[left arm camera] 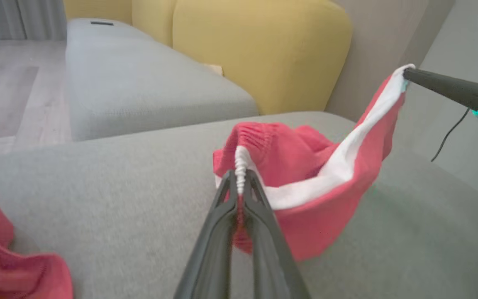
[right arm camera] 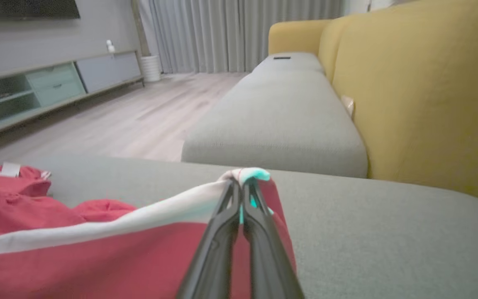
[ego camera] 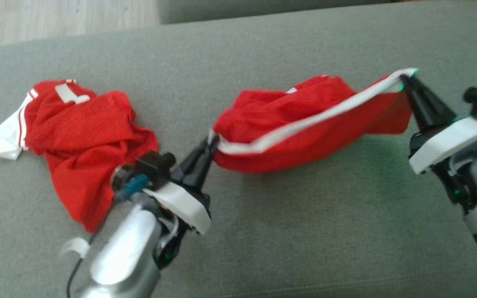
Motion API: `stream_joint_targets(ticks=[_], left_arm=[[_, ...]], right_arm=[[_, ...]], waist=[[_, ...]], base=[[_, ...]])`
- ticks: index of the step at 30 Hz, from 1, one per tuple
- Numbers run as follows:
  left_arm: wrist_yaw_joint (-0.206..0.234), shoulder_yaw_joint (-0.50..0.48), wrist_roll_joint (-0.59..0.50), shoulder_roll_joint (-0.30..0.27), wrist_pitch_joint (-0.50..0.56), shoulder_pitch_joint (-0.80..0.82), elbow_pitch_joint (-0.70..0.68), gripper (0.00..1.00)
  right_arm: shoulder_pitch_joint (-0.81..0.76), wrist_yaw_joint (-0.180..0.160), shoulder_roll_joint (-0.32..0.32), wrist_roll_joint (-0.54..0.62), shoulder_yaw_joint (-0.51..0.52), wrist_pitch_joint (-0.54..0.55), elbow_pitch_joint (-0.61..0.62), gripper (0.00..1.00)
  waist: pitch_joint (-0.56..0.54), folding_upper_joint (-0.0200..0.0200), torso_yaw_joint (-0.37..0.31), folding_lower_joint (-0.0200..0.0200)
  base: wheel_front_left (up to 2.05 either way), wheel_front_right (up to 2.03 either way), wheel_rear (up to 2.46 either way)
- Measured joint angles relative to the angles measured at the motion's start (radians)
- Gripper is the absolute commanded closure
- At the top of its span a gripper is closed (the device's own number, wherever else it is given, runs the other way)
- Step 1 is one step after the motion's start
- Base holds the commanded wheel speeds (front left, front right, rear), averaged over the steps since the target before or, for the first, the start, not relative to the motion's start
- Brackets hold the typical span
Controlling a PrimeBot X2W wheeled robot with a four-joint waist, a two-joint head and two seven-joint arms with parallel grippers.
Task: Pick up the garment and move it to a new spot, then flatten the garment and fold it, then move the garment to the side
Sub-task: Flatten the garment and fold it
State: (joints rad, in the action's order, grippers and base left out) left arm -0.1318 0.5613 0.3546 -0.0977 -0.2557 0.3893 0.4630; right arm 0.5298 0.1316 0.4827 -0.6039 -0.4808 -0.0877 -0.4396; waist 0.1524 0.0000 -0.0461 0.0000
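The left pincer [ego camera: 210,145] and right pincer [ego camera: 404,78] each pinch tight one end of the red shorts [ego camera: 288,120], stretched over the grey sofa [ego camera: 304,231].

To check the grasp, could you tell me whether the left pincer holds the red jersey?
No, the left pincer grips the red shorts; the jersey lies loose.

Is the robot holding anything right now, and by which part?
The red shorts: left gripper pinches the white stripe at the gathered waistband, right gripper at its other end.
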Motion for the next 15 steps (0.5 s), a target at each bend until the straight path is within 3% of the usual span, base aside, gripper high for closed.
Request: stream_joint_targets(ticks=[9,15], left_arm=[[0.000,-0.092,0.033,-0.025,0.000,0.053,-0.138,1.00],[0.005,-0.138,0.061,-0.036,0.018,0.196,-0.189,1.00]], right_arm=[[-0.026,0.000,-0.003,-0.032,0.171,-0.001,0.224,1.00],[0.003,0.000,-0.068,0.028,0.256,0.000,0.298,1.00]], waist=[[-0.075,0.0000,-0.024,0.0000],[-0.119,0.0000,-0.029,0.0000]], base=[[0.00,0.00,0.00],[0.00,0.00,0.00]])
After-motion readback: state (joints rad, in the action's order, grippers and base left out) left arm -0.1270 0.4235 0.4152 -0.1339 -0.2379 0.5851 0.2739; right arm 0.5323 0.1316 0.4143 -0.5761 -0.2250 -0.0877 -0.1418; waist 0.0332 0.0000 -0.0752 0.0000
